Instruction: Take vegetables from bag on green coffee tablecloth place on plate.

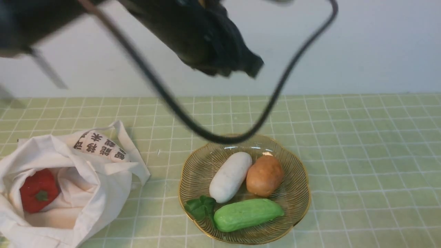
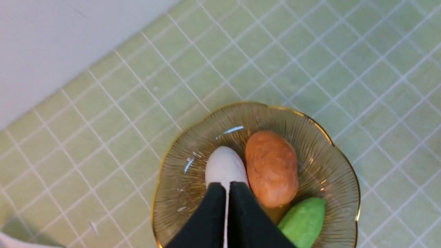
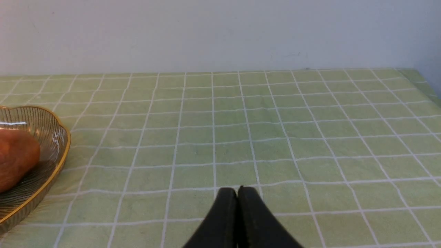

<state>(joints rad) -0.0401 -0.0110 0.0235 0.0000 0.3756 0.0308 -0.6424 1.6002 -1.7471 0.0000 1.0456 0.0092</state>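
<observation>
The plate sits on the green tablecloth. The orange-brown veg lies in the plate, on its far right part, w/ a white veg just beside it on the left. A green veg lies across the plate's near part, & a dark leaf sits at that veg's left end. The bag lies left of the plate, apart from it, mouth open, w/ a red pepper inside.

The left end effector hangs above the plate, tip over the white veg. Its two fingers are pressed nearly together, only a thin slit between, & they hold nothing. The left arm looks blurry, high up over the plate's far side, & a black cable loops down in front of the plate's far rim. The right end effector is right of the plate, well apart, over the tablecloth. Its fingers are squeezed tight together, nothing in them.
</observation>
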